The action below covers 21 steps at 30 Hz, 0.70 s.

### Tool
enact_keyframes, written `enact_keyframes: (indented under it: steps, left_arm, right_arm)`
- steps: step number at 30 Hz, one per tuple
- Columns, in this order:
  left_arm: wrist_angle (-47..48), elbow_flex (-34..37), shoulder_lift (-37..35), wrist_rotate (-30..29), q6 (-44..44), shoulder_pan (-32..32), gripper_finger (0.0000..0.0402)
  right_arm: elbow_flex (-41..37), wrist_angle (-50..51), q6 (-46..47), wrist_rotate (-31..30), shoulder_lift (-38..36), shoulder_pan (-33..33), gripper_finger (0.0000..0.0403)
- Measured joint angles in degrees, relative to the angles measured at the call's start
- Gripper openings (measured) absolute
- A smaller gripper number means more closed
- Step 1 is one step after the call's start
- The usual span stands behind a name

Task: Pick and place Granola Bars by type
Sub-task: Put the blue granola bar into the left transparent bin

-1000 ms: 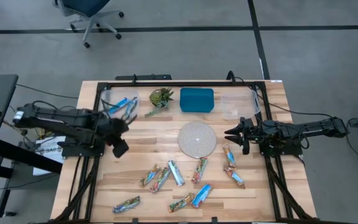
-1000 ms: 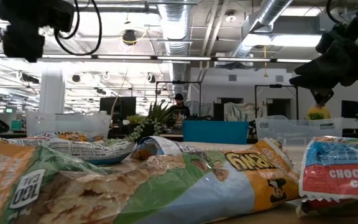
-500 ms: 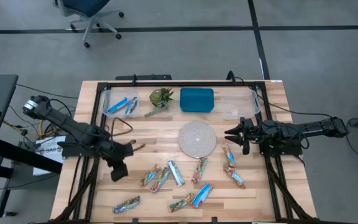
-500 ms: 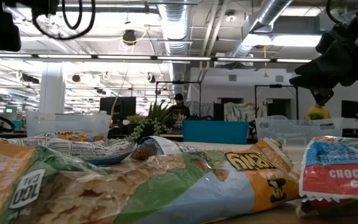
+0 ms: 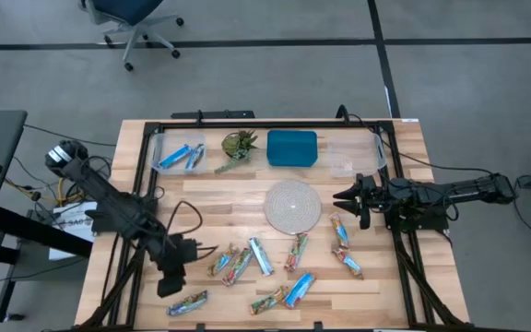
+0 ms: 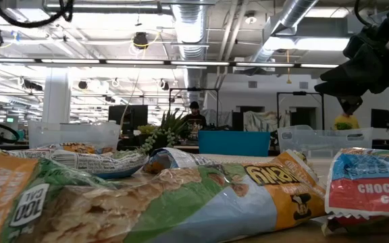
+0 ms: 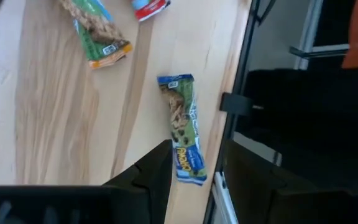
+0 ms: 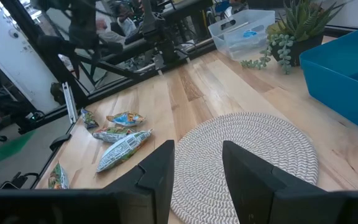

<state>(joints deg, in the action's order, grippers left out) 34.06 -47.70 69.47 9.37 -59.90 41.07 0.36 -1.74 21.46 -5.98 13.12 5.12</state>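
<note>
Left pincer (image 5: 170,279) parted, empty, poised just above a green-and-blue granola bar (image 7: 183,127) near the bench (image 5: 247,198) front-left edge. Shiny wrapper, blue ends, granola pictured. More wrapped bars (image 5: 265,263) scattered along the front; two blue ones in the clear bin (image 5: 175,155). Right pincer (image 5: 342,195) parted, empty, beside the woven mat (image 5: 292,206).

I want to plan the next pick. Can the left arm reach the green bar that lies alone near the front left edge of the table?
Probably yes. The left pincer hangs open just above that green bar, and the wood around it is bare; the nearest other bars lie apart.
</note>
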Motion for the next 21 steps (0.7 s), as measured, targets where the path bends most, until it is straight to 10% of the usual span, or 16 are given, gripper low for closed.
enact_keyframes:
  steps: [21]
  left_arm:
    - [-0.9, -6.17, 17.58, -10.61, -13.59, 12.08, 0.013]
  right_arm:
    - [-0.02, 0.0, 0.0, 0.0, -0.01, -0.01, 0.0127]
